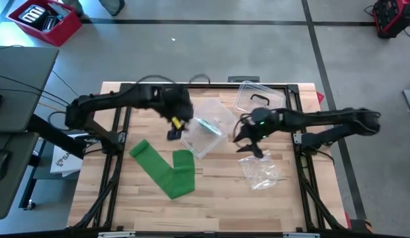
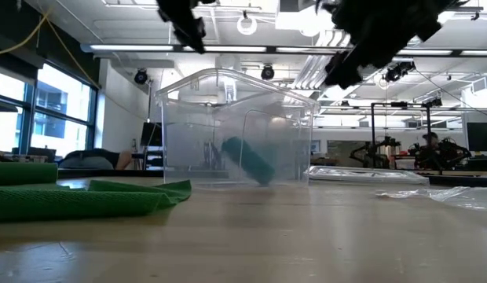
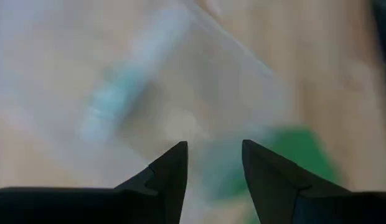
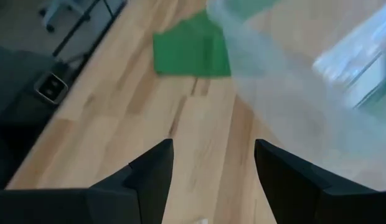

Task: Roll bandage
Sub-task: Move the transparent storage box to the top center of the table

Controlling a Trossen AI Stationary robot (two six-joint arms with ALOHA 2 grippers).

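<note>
Table: I see a light wooden top with a dark frame around it. Both arms reach in over its far half.

Left arm: I read it stretched from the table's left edge toward the middle, wrist over the left side of the clear container.

Right arm: it comes in from the right edge, wrist just right of the same container.

Clear plastic container: it sits near the table's centre, between the two wrists. The low view shows it as a see-through tub resting on the wood.

Container lid: clear, lying flat on the table behind and to the right of the tub.

Green bandage: unrolled, lying in a bent strip on the wood in front of and to the left of the tub. One end points to the left edge, the other lies closer to the tub. It is apart from both grippers.

Rolled green bandage: a small roll inside the tub, tilted.

Clear plastic wrapper: crumpled, on the wood below the right wrist.

Left gripper: fingers apart, nothing between them, held above the tub's edge.

Right gripper: fingers partly open, empty, above bare wood beside the tub.
</note>
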